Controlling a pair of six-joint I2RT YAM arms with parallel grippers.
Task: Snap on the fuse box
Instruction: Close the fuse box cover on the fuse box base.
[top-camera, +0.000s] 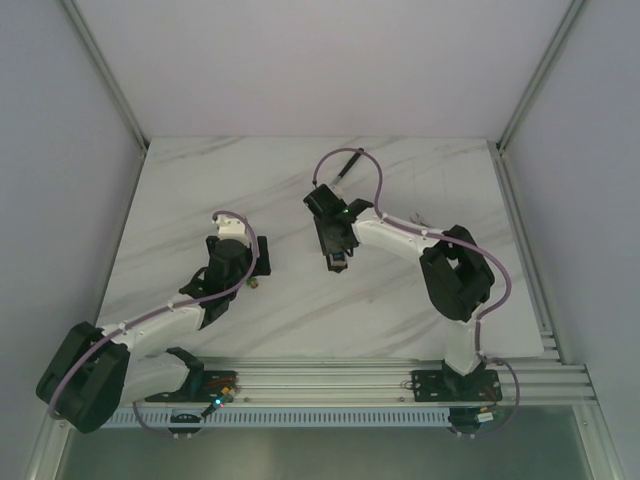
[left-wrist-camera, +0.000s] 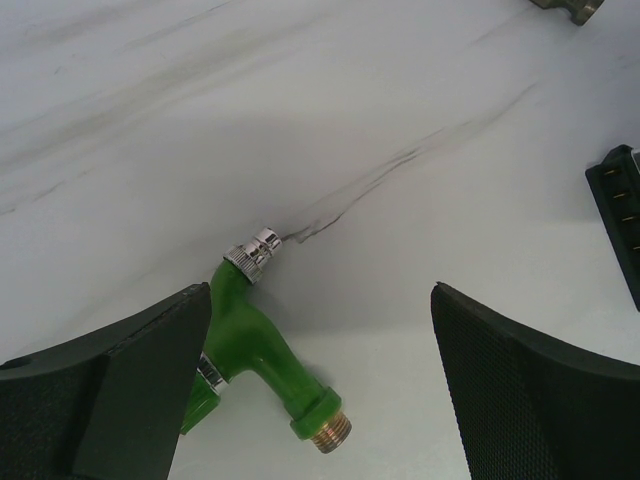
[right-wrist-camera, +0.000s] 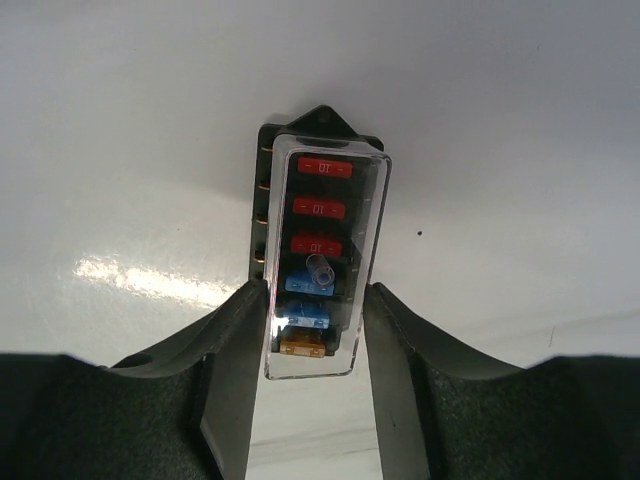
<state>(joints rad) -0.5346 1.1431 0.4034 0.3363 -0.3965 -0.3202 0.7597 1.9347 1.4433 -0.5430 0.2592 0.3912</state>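
Tabletop (right-wrist-camera: 520, 140): fuse box (right-wrist-camera: 322, 215) in right claw (right-wrist-camera: 318, 293)

Robot-manipulation lab cell. Evidence:
- White marble-patterned table (top-camera: 300, 170), boxed in by plain pale walls (top-camera: 300, 60) and aluminium frame posts (top-camera: 105, 70).
- Slotted aluminium rail (top-camera: 330, 378) along the near edge, carrying two bolted arm bases (top-camera: 458, 383).
- Exposed lilac cabling (top-camera: 384, 192) looped along each black-and-white arm.
- Loose hardware samples as contents, not household goods: fuse box (right-wrist-camera: 318, 260) and green tap fitting (left-wrist-camera: 262, 350).
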